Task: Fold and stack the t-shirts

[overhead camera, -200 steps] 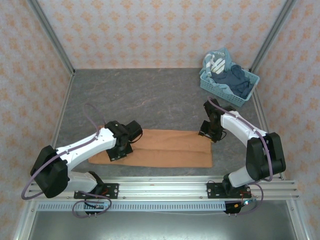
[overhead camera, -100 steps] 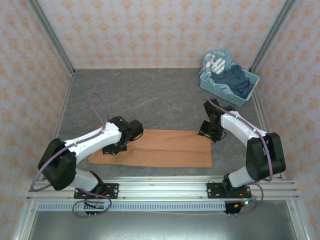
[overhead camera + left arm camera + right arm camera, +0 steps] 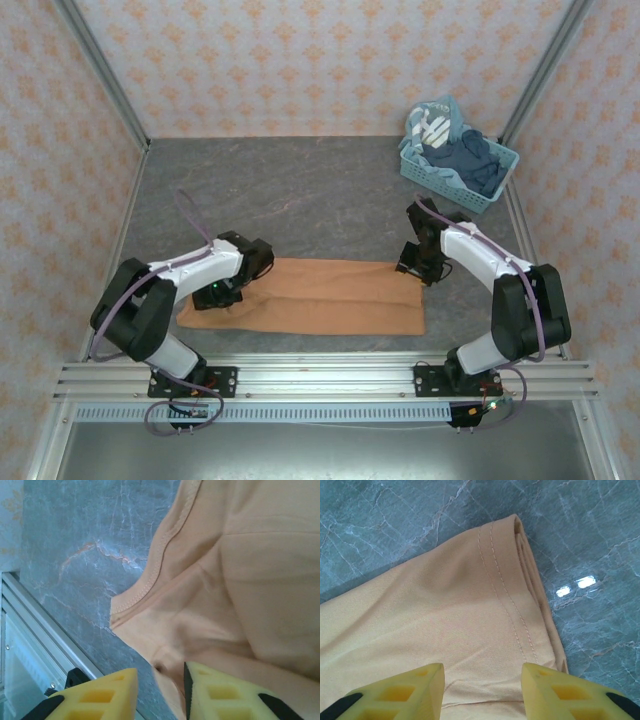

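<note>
Lying flat near the table's (image 3: 300, 190) near edge, the orange-brown t-shirt (image 3: 320, 297) looks soft and limp, best pinched at its end hems, where the left gripper (image 3: 160, 674) and the right gripper (image 3: 482, 680) stand with fingers apart, empty.

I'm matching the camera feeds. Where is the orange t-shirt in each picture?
Top external: t-shirt is a wide flat strip at lower centre.
Left wrist: t-shirt covers the right half, seam running diagonally.
Right wrist: t-shirt spans centre and left, hemmed corner upper right.
Shared landmark: the grey marbled table bordering the cloth.
</note>
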`<state>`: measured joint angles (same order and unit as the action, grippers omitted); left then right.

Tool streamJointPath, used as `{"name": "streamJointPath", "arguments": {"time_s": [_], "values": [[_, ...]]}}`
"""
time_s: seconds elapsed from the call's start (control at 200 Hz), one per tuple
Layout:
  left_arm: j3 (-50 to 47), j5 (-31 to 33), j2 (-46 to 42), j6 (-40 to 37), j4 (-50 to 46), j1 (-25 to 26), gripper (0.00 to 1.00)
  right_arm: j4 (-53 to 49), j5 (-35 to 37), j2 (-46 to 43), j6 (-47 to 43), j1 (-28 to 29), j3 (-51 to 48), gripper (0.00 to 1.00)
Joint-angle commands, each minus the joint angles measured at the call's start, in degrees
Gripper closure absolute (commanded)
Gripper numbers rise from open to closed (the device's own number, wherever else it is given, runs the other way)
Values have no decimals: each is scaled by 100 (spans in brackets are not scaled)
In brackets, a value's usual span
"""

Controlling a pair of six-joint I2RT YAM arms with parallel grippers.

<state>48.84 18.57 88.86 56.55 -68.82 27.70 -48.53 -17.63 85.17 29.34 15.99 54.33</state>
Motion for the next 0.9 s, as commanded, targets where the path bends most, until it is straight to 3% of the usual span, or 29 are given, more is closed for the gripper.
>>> {"name": "streamJointPath", "arguments": {"time_s": [0.0,0.195,0.4,0.585,0.756,0.891], "values": [[-111,300,8,249,222,-244,63,-60,49,80,-86,26,58,56],[136,97,-705,313,202,-406,60,-148,50,55,-172,27,157,56],[-179,-1202,-1287,395,405,-483,52,-81,-47,42,-294,21,133,55],[-896,-2092,-1459,517,1026,-1068,55,53,-182,176,-308,18,87,55],[-1198,-2263,-1599,489,1054,-1591,55,63,-209,246,-360,26,127,55],[-1387,-2322,-1727,754,777,-1677,58,93,-266,267,-375,24,72,55]]}}
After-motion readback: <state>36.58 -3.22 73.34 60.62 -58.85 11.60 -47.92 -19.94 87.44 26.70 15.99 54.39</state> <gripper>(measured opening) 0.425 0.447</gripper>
